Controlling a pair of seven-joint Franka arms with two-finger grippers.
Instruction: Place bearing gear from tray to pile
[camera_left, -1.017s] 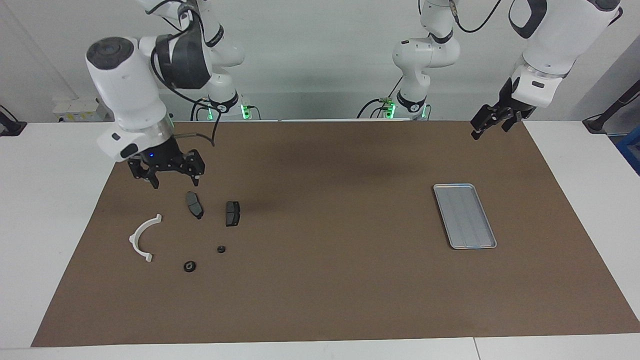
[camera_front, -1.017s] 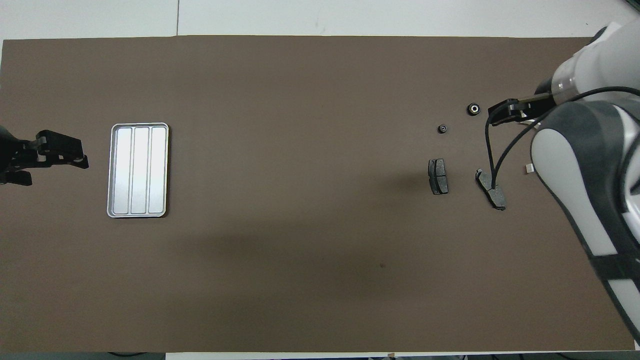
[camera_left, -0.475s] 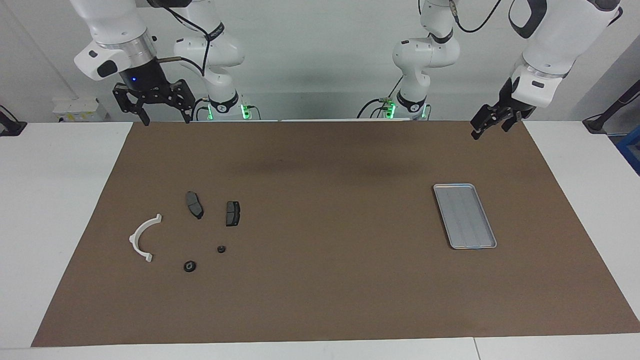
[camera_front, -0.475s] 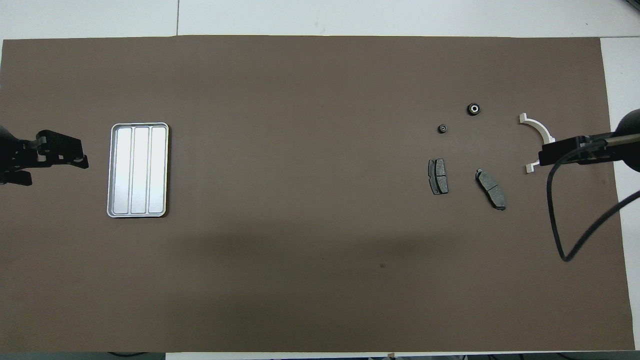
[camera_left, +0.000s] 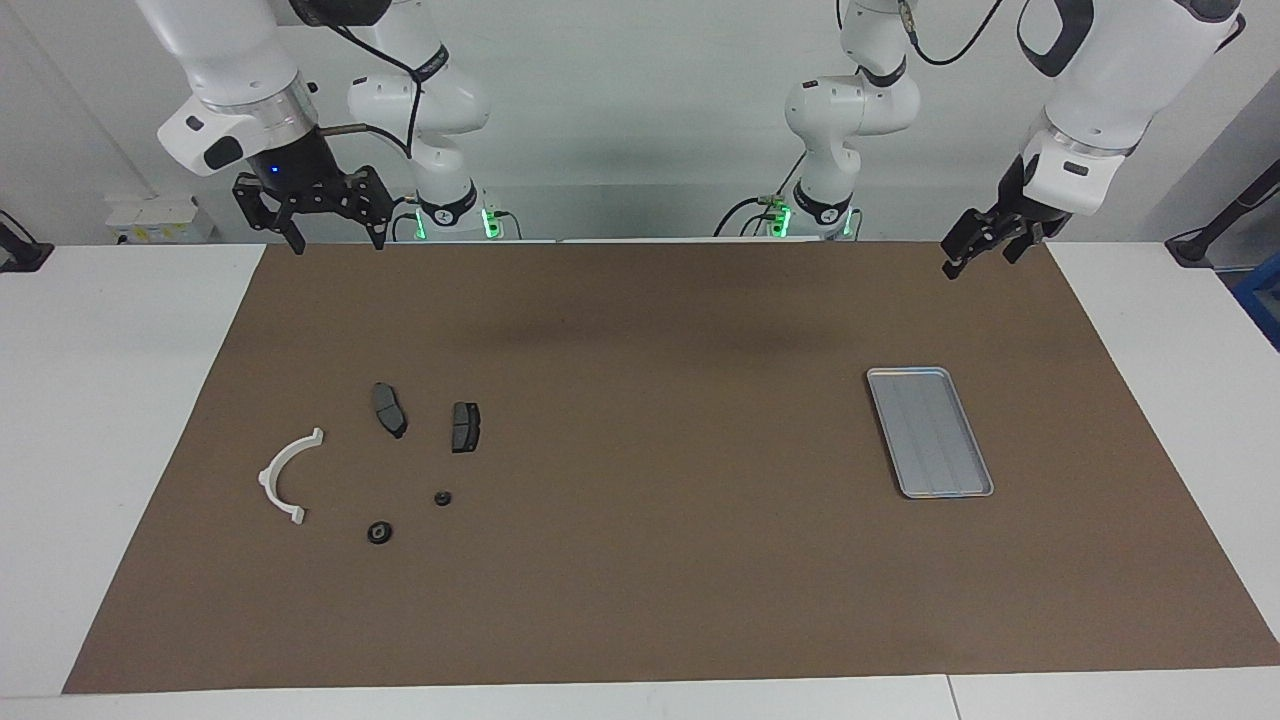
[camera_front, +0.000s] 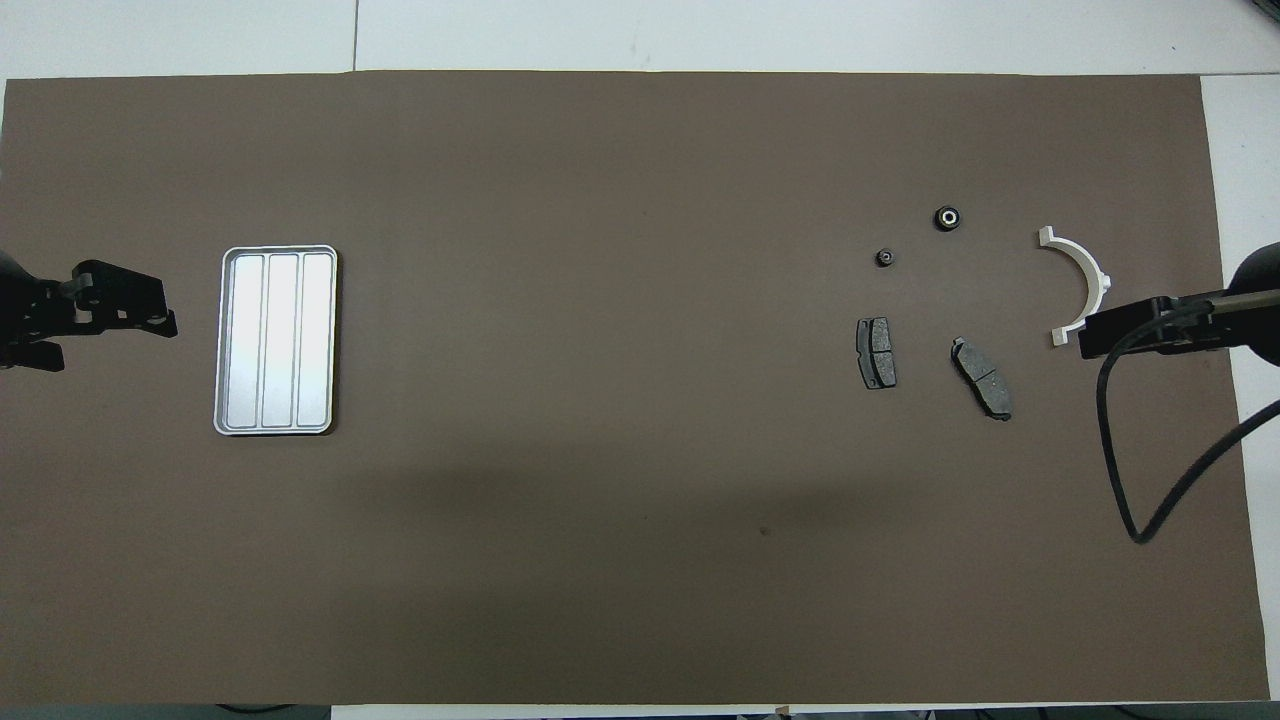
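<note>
The right pincer (camera_left: 333, 240) hangs released and empty, high over the right arm's end of the table (camera_left: 640, 620). The two bearing gears (camera_left: 379, 533) (camera_left: 442, 498) lie below it on the table, well apart from it, with two brake pads (camera_left: 388, 409) (camera_left: 465, 426) and one white half-ring bracket (camera_left: 285, 477). The one tray (camera_left: 929, 431) holds nothing. The left pincer (camera_left: 958, 262) waits near it; it is open and empty.

The tray (camera_left: 930, 432) lies toward the left arm's end, well apart from the pile (camera_left: 380, 460).

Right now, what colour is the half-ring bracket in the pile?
White; the half-ring bracket shows best in the overhead view.
</note>
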